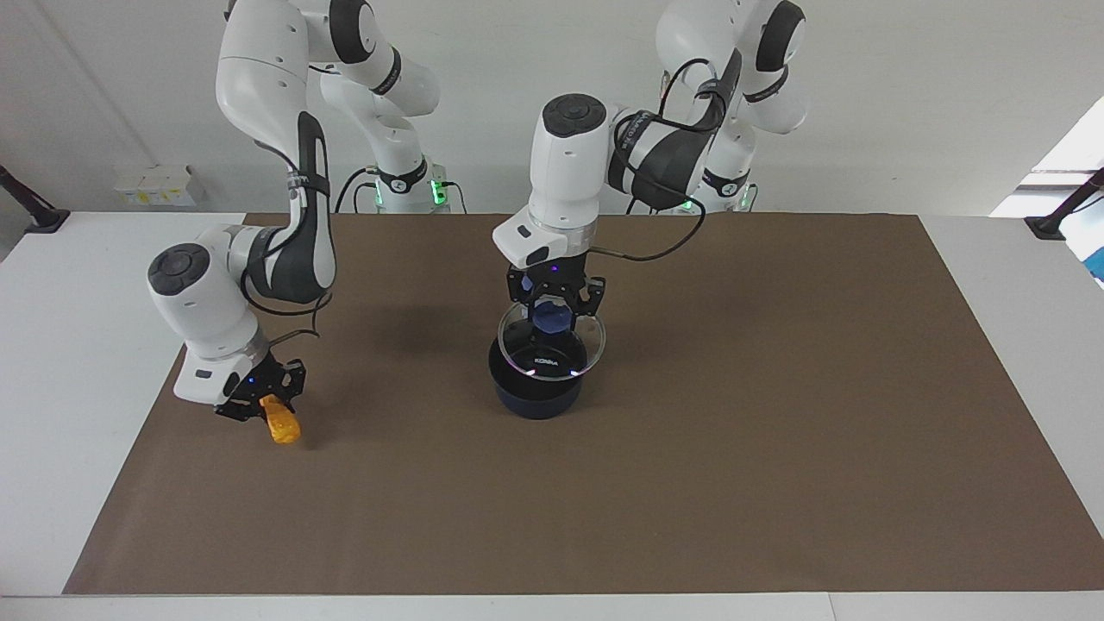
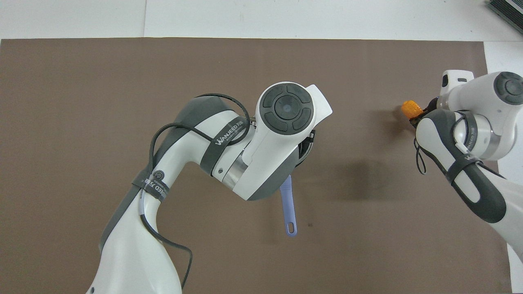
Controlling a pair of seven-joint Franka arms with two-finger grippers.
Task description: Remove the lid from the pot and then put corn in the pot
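The dark navy pot (image 1: 536, 388) stands at the middle of the brown mat; in the overhead view only its blue-purple handle (image 2: 288, 206) shows, under the left arm. My left gripper (image 1: 554, 312) is shut on the blue-purple knob of the glass lid (image 1: 552, 349) and holds the lid tilted just above the pot's rim. My right gripper (image 1: 259, 398) is shut on the orange-yellow corn (image 1: 280, 423), lifted a little above the mat toward the right arm's end of the table. The corn's end also shows in the overhead view (image 2: 410, 109).
The brown mat (image 1: 776, 388) covers most of the white table. A white box (image 1: 155, 184) sits at the table's edge next to the wall at the right arm's end.
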